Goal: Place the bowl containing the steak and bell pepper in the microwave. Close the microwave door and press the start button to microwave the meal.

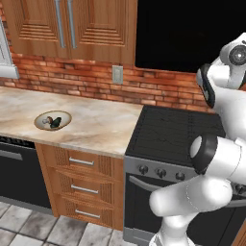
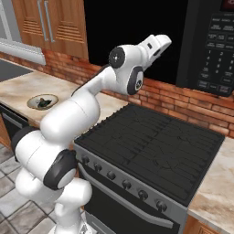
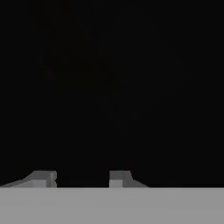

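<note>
The gripper [image 3: 81, 178] (jaws partly apart, nothing visible between them) points into the dark microwave [image 2: 137, 32].

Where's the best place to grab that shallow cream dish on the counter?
Probably its tan rim, from straight above: the dish lies flat and shallow on the counter, so its sides offer little to pinch.
</note>
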You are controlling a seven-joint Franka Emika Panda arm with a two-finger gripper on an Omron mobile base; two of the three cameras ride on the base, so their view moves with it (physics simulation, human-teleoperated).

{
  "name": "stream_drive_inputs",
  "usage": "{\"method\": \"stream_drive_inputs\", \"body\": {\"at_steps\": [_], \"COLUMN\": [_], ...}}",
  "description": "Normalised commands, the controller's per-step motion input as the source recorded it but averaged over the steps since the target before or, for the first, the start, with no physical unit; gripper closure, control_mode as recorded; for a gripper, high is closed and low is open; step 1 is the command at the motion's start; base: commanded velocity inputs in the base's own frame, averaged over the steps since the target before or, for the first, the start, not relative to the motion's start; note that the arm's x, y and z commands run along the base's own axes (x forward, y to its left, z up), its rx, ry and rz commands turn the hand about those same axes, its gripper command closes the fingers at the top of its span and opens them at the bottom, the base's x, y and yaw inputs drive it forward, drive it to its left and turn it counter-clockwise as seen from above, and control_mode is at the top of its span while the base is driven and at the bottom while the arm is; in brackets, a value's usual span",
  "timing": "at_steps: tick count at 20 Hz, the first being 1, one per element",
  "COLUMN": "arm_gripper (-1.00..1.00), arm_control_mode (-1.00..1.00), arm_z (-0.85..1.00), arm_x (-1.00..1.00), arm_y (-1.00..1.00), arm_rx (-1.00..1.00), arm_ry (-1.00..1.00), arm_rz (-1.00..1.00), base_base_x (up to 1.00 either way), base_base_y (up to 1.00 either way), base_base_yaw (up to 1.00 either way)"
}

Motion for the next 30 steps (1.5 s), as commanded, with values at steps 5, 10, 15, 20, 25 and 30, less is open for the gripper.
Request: {"method": "stream_drive_inputs", "body": {"at_steps": [5,10,15,20,25,30], "arm_gripper": [-1.00,-1.00,-1.00,-1.00,-1.00,1.00], "arm_control_mode": [-1.00,-1.00,-1.00,-1.00,-1.00,-1.00], "arm_z": [0.00,0.00,0.00,0.07,0.04,0.00], "arm_x": [-0.67,-1.00,-1.00,-1.00,-0.58,-0.30], "arm_y": [-0.07,-0.02,-0.12,-0.17,-0.46,-0.45], "arm_rx": [-0.02,0.00,0.00,0.00,0.00,0.00], "arm_ry": [0.00,0.01,0.00,0.00,0.03,0.01], "arm_rz": [0.04,0.11,0.11,0.07,0.00,0.00], "base_base_x": [0.00,0.00,0.00,0.00,0.00,0.00], "base_base_y": [0.00,0.00,0.00,0.00,0.00,0.00], "base_base_yaw": [0.00,0.00,0.00,0.00,0.00,0.00]}}
